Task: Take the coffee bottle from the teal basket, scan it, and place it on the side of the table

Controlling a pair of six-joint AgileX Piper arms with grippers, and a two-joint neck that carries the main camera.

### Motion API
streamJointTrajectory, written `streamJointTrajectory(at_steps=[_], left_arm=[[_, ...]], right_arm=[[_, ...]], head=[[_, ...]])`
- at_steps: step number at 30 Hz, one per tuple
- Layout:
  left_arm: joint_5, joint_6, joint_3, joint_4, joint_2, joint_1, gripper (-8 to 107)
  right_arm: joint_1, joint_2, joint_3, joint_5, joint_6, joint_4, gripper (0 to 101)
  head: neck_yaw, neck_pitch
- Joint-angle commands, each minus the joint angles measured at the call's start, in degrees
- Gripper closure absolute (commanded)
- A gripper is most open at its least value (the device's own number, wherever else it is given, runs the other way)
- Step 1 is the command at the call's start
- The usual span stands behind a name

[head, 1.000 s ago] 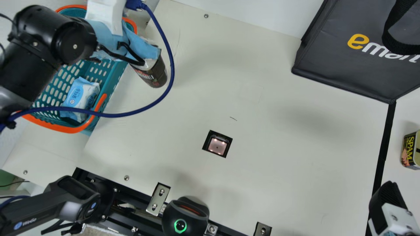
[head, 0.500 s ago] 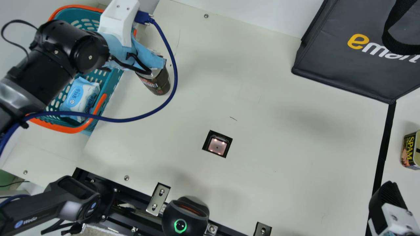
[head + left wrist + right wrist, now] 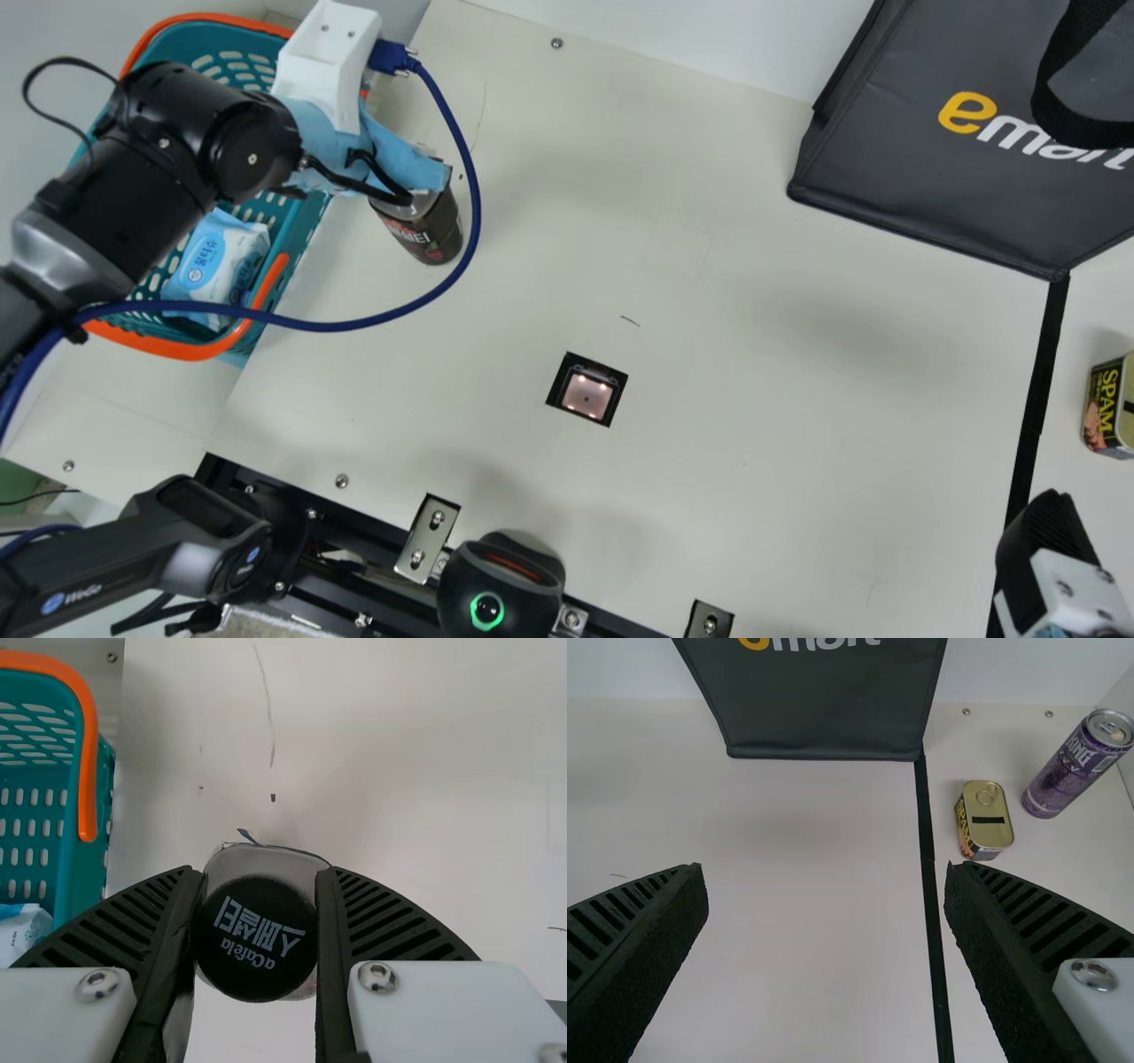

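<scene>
Cream flat table (image 3: 753, 354) | dark, black-capped cylindrical coffee bottle (image 3: 431, 232) clasped in my left claw (image 3: 259, 870), outside the orange-rimmed teal plastic basket (image 3: 177, 347) | shifted since: bottle slightly nearer the square black-framed scanner window (image 3: 586, 396) | right claw (image 3: 825, 866) spread, unloaded | removal seems done, release next

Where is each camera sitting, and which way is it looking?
Main view: on my neck, looking down at the table; my left arm and part of my right arm show.
Left wrist view: on my left wrist, looking between its two fingers at the black cap of the coffee bottle.
Right wrist view: on my right wrist, looking past its two fingers towards the dark bag.
Shared: main and left wrist views both show the teal basket.
</scene>
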Motion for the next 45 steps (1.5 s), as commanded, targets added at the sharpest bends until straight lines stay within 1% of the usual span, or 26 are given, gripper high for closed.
streamJointTrajectory(at_steps=[1,14,20,27,33,40,45], left_arm=[[-0.2,0.1,0.2,-0.1,0.0,0.1,74],[-0.7,1.4,0.8,-1.4,-0.3,1.0,30],[0.0,4.2,0.1,-4.5,-3.3,2.0,10],[2.9,9.3,-1.6,-10.3,-9.7,4.2,9],[6.8,13.3,-2.8,-14.1,-16.0,6.7,9],[11.6,16.5,-3.9,-16.3,-23.5,9.5,9],[14.0,17.1,-4.5,-15.9,-28.0,11.4,9]], right_arm=[[0.0,0.0,0.0,0.0,0.0,0.0,6],[0.0,0.0,0.0,0.0,0.0,0.0,6],[0.0,0.0,0.0,0.0,0.0,0.0,6],[0.0,0.0,0.0,0.0,0.0,0.0,6],[0.0,0.0,0.0,0.0,0.0,0.0,6],[0.0,0.0,0.0,0.0,0.0,0.0,6],[0.0,0.0,0.0,0.0,0.0,0.0,6]], head=[[0.1,-1.7],[0.1,-1.7],[0.1,-1.7],[0.1,-1.7],[0.1,-1.7],[0.1,-1.7],[0.1,-1.7]])
